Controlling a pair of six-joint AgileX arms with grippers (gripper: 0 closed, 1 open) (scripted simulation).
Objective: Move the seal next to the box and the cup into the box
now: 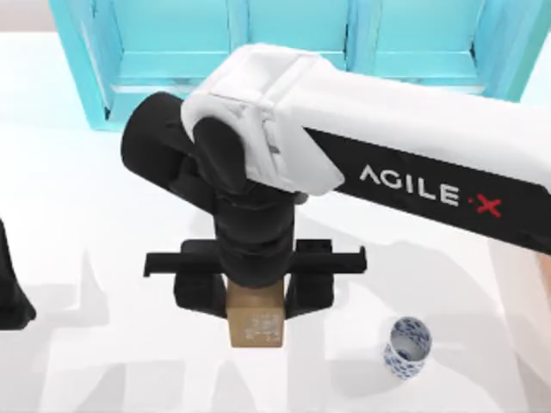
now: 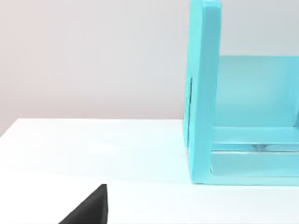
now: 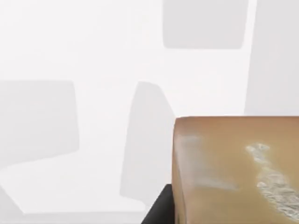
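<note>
The seal [image 1: 256,320], a tan wooden block with whitish carving on its face, sits between the black fingers of my right gripper [image 1: 256,303], which is shut on it at the table's front middle. Up close in the right wrist view, the seal [image 3: 233,172] hangs over the white table with a black finger [image 3: 159,211] beside it. The cup [image 1: 406,347], white with a blue pattern, stands apart on the table to the right of the seal. A pale tan strip of the box [image 1: 544,297] shows at the table's right edge. My left arm [image 1: 10,292] is parked at the left edge.
A turquoise shelf cabinet [image 1: 284,43] runs along the back of the table, and one end of the cabinet [image 2: 205,93] appears in the left wrist view. My right arm's white link [image 1: 387,129] crosses above the table's middle and right.
</note>
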